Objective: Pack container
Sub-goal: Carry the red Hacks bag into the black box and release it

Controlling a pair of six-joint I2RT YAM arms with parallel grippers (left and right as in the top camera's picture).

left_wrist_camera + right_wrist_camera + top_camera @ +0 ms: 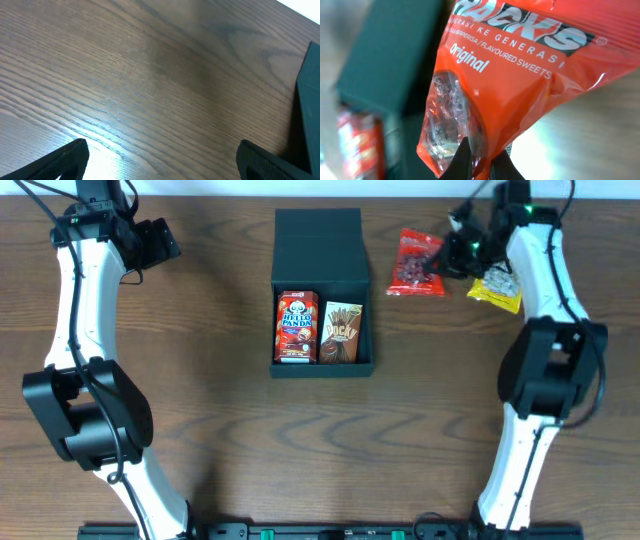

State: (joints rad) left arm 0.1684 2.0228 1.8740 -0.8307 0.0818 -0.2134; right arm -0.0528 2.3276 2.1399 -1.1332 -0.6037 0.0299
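Jaws of the left gripper [158, 242] stood spread wide, grasping nothing, well left of the dark teal-grey matte square cardboard container [318, 242] and over bare dark wood-grain table [220, 410]. The container sat mid-table, flap lid folded back flat on its far side. Inside, two snack boxes lay side by side: a red Hello Panda box [296, 326] on the left and a brown Pocky box [342, 333] on the right, touching. Right of the container's lid was an orange-red plastic sweets packet [530, 65] with a clear window. The right gripper [482, 165] was clamped tight on its edge. A yellow foil packet [497, 289] lay further right of the container, partly under the right arm.
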